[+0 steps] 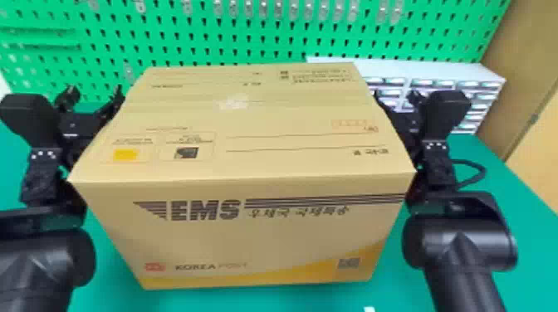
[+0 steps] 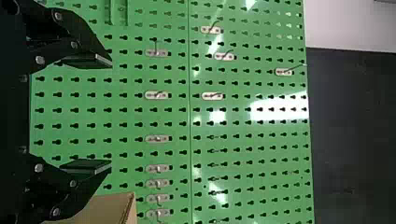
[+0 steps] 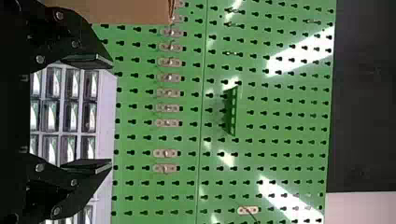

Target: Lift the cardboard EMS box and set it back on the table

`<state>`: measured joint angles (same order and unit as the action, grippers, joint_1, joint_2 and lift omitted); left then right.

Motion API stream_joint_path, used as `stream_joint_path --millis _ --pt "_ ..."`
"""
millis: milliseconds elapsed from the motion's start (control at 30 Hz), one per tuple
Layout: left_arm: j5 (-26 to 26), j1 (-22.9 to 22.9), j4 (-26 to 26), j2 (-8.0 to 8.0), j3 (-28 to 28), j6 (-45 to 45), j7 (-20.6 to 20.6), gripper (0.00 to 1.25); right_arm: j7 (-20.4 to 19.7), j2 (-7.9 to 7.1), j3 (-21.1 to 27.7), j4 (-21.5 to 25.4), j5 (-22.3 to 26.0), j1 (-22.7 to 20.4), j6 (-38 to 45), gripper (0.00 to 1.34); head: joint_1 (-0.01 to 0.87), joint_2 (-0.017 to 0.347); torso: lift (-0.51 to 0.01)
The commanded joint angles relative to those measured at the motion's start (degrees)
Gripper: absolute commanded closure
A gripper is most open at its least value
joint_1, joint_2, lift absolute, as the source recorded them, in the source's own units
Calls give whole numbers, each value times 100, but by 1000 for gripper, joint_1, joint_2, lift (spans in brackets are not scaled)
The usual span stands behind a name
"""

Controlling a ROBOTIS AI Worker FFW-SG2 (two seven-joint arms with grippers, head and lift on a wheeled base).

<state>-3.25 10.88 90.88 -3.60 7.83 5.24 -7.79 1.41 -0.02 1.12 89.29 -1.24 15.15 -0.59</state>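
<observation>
Item: one cardboard EMS box, upright, printed front towards us. Position: between our left gripper and our right gripper; to the right of the former, to the left of the latter. Long axis: crosswise, running from one gripper's side to the other's, at right angles to the way both point. Near edge: closer to us than either set of fingertips.

Left gripper: spread wide, nothing between its fingers; the box lies beside its inner finger, outside the gap. Right gripper: likewise wide and unfilled, the box just off its inner side. Nearer arm: neither, by our reckoning; the box sits about evenly between the two. Contact at the flanks: we cannot tell for certain. Beneath the box, lower than both grippers: the table; whether the base rests on it, we cannot tell.

Move called for, in our judgement: even inward pressure along that long axis, with the outsides of the grippers rather than a pinch, kept up through lift and return. Risk noted: should one side press harder or ride higher, the box may twist or slip.
</observation>
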Motion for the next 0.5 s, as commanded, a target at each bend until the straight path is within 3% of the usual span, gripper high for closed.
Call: stream_joint_path --millis 0,467 --pt "8 2 0 0 -1 3 6 489 0 2 29 0 -8 -4 32 507 678 -14 -93" --pt "61 -200 -18 0 61 -146 32 490 0 -7 187 -105 -16 -258 120 510 678 -14 -93"
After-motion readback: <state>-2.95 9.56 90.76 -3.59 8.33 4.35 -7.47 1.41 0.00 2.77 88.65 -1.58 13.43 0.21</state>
